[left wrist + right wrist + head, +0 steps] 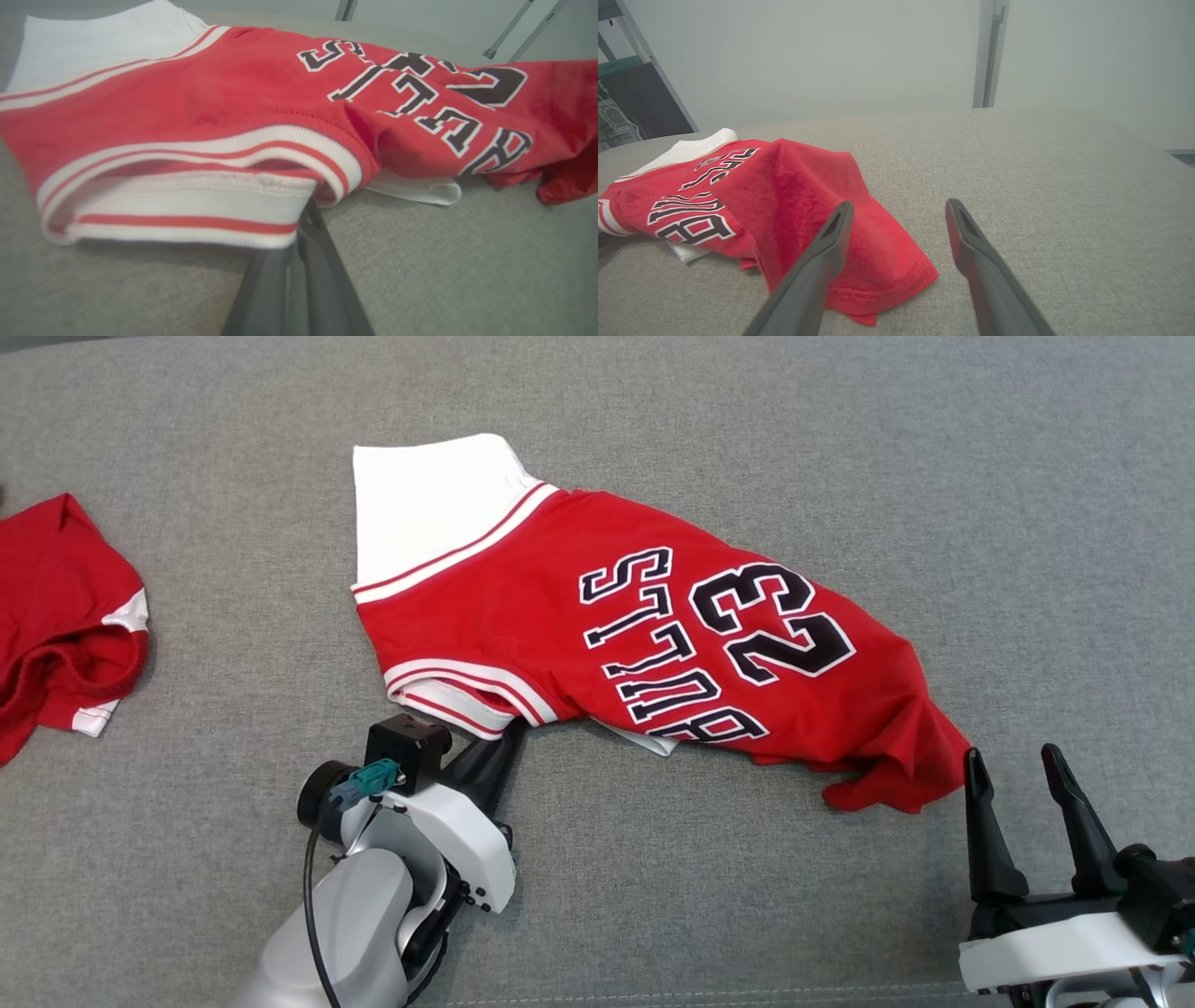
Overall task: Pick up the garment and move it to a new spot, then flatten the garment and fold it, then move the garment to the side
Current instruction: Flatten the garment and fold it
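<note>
Crumpled red 23 jersey (560, 616): left gripper (509, 733) pinches its striped trim (187, 224), right gripper (1013, 756) spread and empty. Move, flatten, fold, side-move all pending.

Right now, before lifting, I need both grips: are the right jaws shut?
No, the right gripper has its jaws spread wide, grey cushion between them.

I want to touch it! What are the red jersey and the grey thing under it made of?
The red jersey looks like soft, matte knit cloth: it wrinkles and its hem looks fuzzy. The grey surface seems woven upholstery fabric, matte: a fine speckled weave shows.
</note>
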`<state>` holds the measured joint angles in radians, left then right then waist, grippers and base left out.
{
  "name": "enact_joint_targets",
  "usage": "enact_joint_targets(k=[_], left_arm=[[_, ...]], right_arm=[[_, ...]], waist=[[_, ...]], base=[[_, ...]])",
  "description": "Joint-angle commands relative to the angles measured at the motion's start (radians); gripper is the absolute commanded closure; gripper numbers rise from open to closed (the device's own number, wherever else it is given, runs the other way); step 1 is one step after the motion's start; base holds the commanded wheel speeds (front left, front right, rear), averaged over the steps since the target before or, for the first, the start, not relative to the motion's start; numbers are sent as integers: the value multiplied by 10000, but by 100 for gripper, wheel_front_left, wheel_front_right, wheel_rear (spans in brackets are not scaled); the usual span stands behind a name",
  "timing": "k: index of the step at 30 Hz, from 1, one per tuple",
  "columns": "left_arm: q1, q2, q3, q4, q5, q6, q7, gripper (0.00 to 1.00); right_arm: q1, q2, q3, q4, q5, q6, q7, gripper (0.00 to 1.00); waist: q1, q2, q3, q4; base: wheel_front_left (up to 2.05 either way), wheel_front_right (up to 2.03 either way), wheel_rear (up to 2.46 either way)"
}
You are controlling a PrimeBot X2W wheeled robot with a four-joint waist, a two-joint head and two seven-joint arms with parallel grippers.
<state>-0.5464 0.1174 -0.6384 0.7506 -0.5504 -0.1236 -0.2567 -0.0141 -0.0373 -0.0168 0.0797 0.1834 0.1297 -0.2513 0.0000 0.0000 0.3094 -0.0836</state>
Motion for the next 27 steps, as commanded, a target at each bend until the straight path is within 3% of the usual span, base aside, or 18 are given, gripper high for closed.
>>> enact_joint_targets(k=[1, 4, 10, 20, 23, 27], left_arm=[[-142, 265, 185, -292, -55, -62, -48, 100], [-32, 521, -107, -938, -406, -66, 136, 100], [741, 1674, -101, -3401, -871, 76, 1048, 100], [2406, 3405, 398, -9297, -1192, 1577, 2911, 100], [2157, 3612, 641, -9764, -1203, 1778, 3213, 100], [1204, 3348, 925, -8845, -1401, 1625, 3220, 100]], right_arm=[[-162, -129, 198, -241, 59, 10, -105, 0], [-125, -129, 98, -236, 120, 10, -105, 0], [79, -129, -109, -169, 263, 10, -105, 0], [72, -129, -51, -49, 379, 10, -105, 0], [-77, -129, 71, -7, 384, 10, -105, 0], [-200, -129, 121, 69, 414, 10, -105, 0]], waist=[[0, 0, -13, 34], [0, 0, -85, 129], [0, 0, -358, 490], [0, 0, -571, 1048], [0, 0, -478, 957], [0, 0, -335, 656]], base=[[0, 0, 0], [0, 0, 0], [0, 0, 0], [0, 0, 0], [0, 0, 0], [0, 0, 0]])
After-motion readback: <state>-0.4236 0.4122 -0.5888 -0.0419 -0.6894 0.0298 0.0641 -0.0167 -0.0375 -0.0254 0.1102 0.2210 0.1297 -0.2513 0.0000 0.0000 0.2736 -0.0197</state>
